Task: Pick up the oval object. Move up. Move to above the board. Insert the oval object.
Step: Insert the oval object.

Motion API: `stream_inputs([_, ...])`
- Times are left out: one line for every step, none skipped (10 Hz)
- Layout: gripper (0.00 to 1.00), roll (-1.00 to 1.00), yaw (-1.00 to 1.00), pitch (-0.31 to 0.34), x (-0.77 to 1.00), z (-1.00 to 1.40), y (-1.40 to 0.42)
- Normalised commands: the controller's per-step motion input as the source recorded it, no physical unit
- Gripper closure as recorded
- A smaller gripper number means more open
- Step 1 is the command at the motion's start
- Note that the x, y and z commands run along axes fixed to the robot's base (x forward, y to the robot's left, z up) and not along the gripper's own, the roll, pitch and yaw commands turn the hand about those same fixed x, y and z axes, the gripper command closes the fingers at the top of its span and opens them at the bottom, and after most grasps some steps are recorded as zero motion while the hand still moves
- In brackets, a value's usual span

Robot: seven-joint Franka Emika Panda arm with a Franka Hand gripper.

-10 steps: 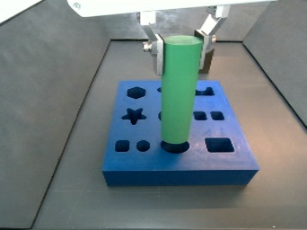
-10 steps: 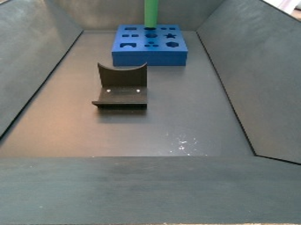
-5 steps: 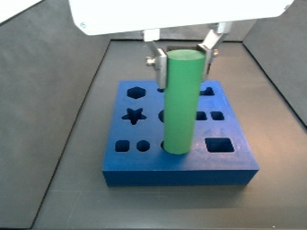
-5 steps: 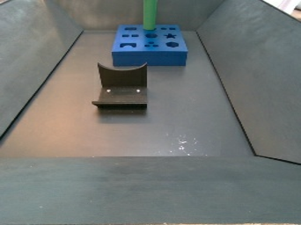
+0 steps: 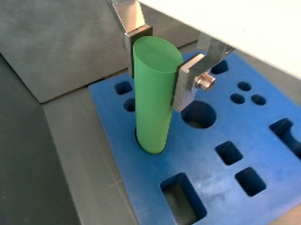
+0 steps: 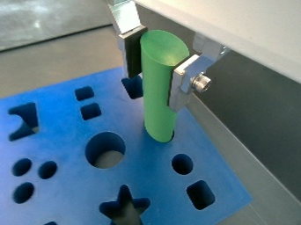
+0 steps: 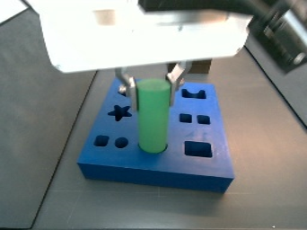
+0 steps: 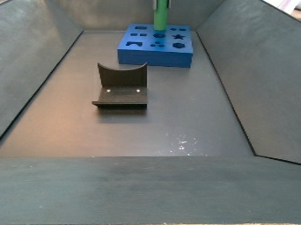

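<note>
The oval object (image 5: 156, 97) is a bright green upright peg. Its lower end stands in a cut-out of the blue board (image 5: 194, 163). My gripper (image 5: 163, 57) is above the board, shut on the peg's upper part, with a pad pressed on each side. Both wrist views show this, with the peg (image 6: 161, 88), the gripper (image 6: 159, 66) and the board (image 6: 53, 136). In a side view the peg (image 7: 153, 117) rises from the board (image 7: 144, 171) under the gripper (image 7: 150, 81). From afar the peg (image 8: 161, 13) stands on the board (image 8: 159, 59); only the gripper's fingertips are in frame there.
The fixture (image 8: 120, 86), a dark bracket on a base plate, stands on the floor nearer than the board. Grey sloping walls (image 8: 47, 79) enclose the floor on both sides. The board has several other shaped holes, such as a star (image 7: 118, 112).
The gripper and the green peg have shifted sideways in the side views, and the board has shifted and turned a little with them. The gripper stays shut on the peg.
</note>
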Motion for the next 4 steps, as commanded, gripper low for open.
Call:
stream_inputs([1.0, 0.18, 0.0, -0.101, -0.04, -0.35, -0.05])
stream_inputs([1.0, 0.0, 0.0, -0.026, 0.0, 0.0, 0.0])
stream_inputs([1.0, 0.0, 0.0, -0.023, 0.0, 0.0, 0.0])
stream_inputs([1.0, 0.0, 0.0, 0.001, 0.0, 0.0, 0.0])
